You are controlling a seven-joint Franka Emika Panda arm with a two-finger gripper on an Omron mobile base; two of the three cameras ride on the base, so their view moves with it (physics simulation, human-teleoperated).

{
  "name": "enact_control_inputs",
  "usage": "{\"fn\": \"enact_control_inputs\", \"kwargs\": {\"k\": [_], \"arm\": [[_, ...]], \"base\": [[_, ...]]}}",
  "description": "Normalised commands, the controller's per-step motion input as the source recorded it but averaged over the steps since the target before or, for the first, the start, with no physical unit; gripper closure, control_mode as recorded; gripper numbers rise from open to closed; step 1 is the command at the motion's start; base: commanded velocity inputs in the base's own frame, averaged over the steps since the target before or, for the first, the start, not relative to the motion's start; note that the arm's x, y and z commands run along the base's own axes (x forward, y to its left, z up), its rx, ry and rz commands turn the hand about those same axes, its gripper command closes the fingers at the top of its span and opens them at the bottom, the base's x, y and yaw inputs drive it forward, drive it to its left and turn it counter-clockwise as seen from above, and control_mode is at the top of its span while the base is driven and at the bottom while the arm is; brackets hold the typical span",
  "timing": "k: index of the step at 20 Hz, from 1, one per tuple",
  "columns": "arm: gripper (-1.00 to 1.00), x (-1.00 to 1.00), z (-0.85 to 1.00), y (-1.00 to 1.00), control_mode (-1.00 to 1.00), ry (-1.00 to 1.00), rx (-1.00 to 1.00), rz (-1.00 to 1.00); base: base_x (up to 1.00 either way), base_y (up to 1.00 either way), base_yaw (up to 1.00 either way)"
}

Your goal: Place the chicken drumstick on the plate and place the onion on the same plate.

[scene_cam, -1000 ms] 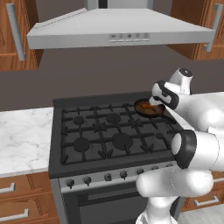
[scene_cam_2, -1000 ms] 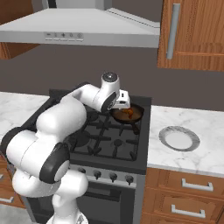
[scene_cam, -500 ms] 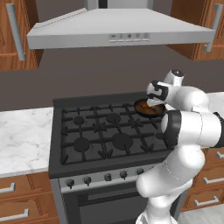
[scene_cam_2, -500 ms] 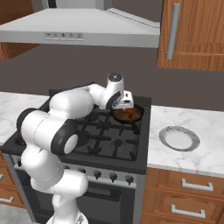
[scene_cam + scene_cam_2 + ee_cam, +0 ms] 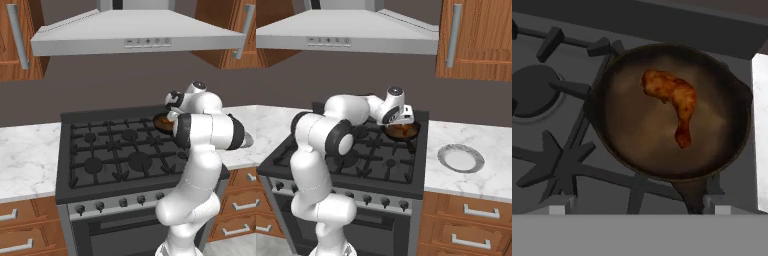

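Note:
The chicken drumstick (image 5: 672, 100), orange-brown and curved, lies inside a dark round skillet (image 5: 632, 150) on the stove's back right burner. My gripper (image 5: 634, 207) hovers straight above the skillet, open, with its fingertips far apart and nothing between them. From the right base view my gripper (image 5: 401, 123) hangs just over the drumstick (image 5: 402, 130) in the skillet (image 5: 412, 134). The grey-white plate (image 5: 461, 159) rests on the marble counter right of the stove, bare. The onion is out of view. In the left base view my gripper (image 5: 171, 111) sits above the skillet (image 5: 161, 123), partly behind my arm.
The black gas stove (image 5: 376, 160) has raised grates around the skillet. The skillet's handle (image 5: 412, 147) points toward the stove's front. A range hood (image 5: 356, 35) hangs overhead. Marble counter (image 5: 25, 155) runs along both sides, with wooden cabinets above and drawers below.
My arm's elbow has swung upward and closer to the stove. The hand has stayed over the skillet, shifting slightly, jaws still open. The drumstick has not moved.

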Motion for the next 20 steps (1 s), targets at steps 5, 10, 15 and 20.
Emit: {"fn": "enact_control_inputs", "kwargs": {"k": [5, 10, 15, 20], "arm": [[-1.0, 0.51, -0.25, -0.12, -1.0, 0.03, 0.0, 0.0], [-1.0, 0.43, -0.24, -0.07, -1.0, 0.05, -0.03, 0.0], [-1.0, 0.33, -0.24, 0.0, -1.0, 0.02, -0.01, 0.0], [-1.0, 0.39, -0.23, -0.03, -1.0, 0.01, -0.02, 0.0]], "base": [[0.0, 0.0, 0.0], [0.0, 0.0, 0.0], [0.0, 0.0, 0.0], [0.0, 0.0, 0.0]]}}
